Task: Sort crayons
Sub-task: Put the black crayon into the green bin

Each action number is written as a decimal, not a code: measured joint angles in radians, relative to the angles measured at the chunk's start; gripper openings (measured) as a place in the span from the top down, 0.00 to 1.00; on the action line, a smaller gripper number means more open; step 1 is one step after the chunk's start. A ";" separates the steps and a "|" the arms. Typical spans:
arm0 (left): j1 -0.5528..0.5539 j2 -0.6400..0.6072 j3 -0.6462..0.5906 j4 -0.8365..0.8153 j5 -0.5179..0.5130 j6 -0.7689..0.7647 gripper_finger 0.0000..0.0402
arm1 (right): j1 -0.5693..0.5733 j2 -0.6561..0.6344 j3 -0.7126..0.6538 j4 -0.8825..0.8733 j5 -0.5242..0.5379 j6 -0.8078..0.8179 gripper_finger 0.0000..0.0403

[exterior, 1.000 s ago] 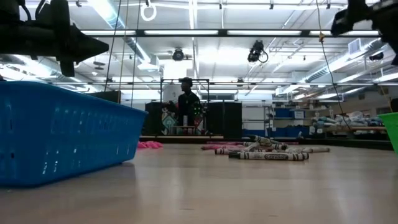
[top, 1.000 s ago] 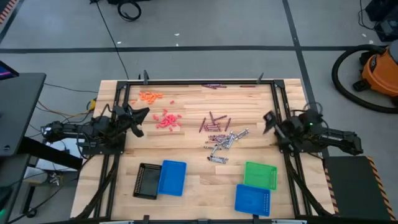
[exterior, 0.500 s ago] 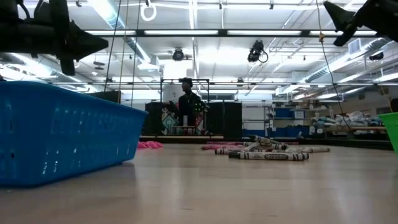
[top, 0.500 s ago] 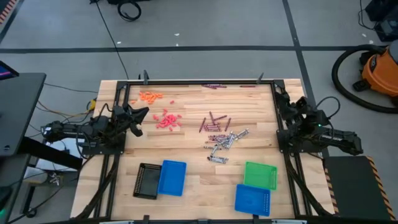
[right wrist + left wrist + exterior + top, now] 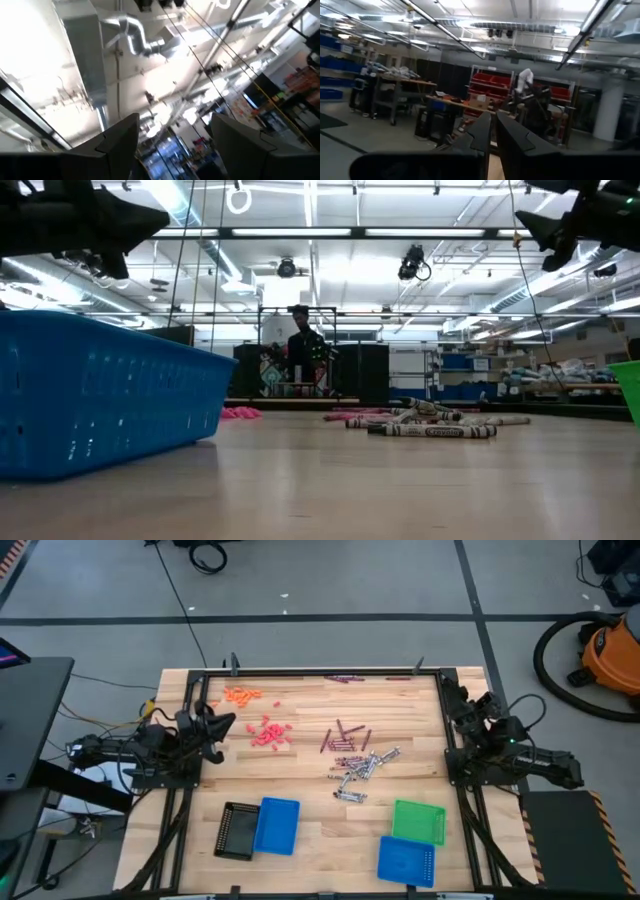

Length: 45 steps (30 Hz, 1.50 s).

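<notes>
Mid-table, your crayons (image 5: 352, 762) lie loose in colour clusters. Left pincer (image 5: 222, 723), tips together and empty, hovers at the left edge; right pincer (image 5: 447, 700), tips apart, tilted ceilingward at the right edge.

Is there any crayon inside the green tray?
No, the green tray looks empty in the high view; the crayons lie loose on the table.
</notes>
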<state>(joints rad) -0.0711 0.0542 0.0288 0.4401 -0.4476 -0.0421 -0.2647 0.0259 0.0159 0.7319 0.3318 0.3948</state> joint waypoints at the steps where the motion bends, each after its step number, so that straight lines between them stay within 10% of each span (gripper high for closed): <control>1: 0.000 0.006 0.000 -0.001 0.005 -0.017 0.91 | -0.001 0.013 0.000 -0.021 0.002 -0.003 0.36; 17: -0.019 0.313 0.313 -0.344 0.007 0.030 0.91 | 0.030 0.632 0.339 -0.232 -0.173 -0.093 0.39; 28: -0.079 0.432 0.358 -0.393 -0.047 0.031 0.79 | 0.158 1.108 0.744 -0.584 -0.078 -0.219 0.44; 45: -0.076 0.463 0.358 -0.362 -0.049 0.090 0.59 | 0.325 1.415 1.106 -0.870 0.044 -0.251 0.48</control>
<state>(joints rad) -0.1471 0.5171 0.3870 0.0784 -0.4965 0.0475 0.0608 1.4406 1.1219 -0.1378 0.3763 0.1437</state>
